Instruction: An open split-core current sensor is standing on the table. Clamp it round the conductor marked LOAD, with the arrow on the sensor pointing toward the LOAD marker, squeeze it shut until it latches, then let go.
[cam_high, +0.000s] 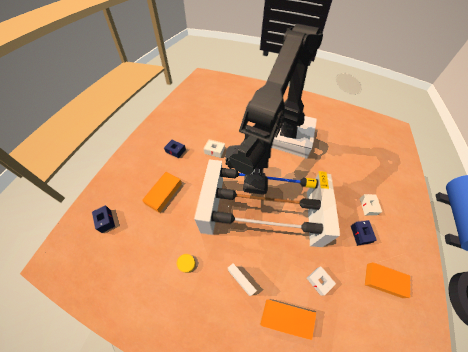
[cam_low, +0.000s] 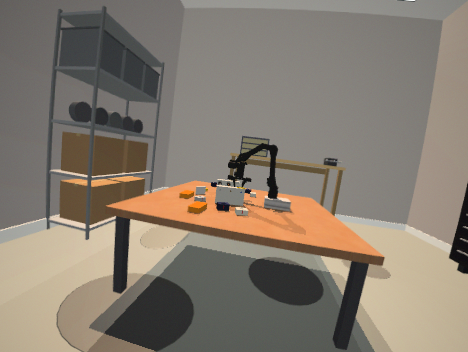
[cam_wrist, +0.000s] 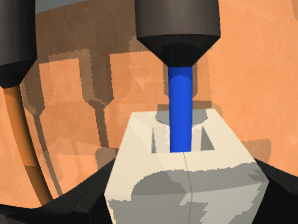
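The white current sensor (cam_wrist: 145, 172) surrounds the blue conductor (cam_high: 287, 179) (cam_wrist: 181, 107) in the wrist view; its two halves meet at a thin seam and no gap shows. My gripper (cam_high: 255, 183) (cam_wrist: 177, 159) is shut on the sensor, with one dark finger at each side. In the top view the gripper hides the sensor. A yellow tag (cam_high: 323, 180) stands at the right end of the blue conductor, its lettering too small to read. No arrow shows on the visible faces of the sensor.
White end blocks (cam_high: 206, 207) (cam_high: 327, 215) carry the blue, orange (cam_wrist: 22, 130) and pale (cam_high: 270, 223) conductors through black sleeves. Around them lie orange blocks (cam_high: 162, 192) (cam_high: 288, 319), white and dark blue square-holed pieces (cam_high: 370, 206) (cam_high: 104, 225), a white slab (cam_high: 242, 279) and a yellow disc (cam_high: 186, 263).
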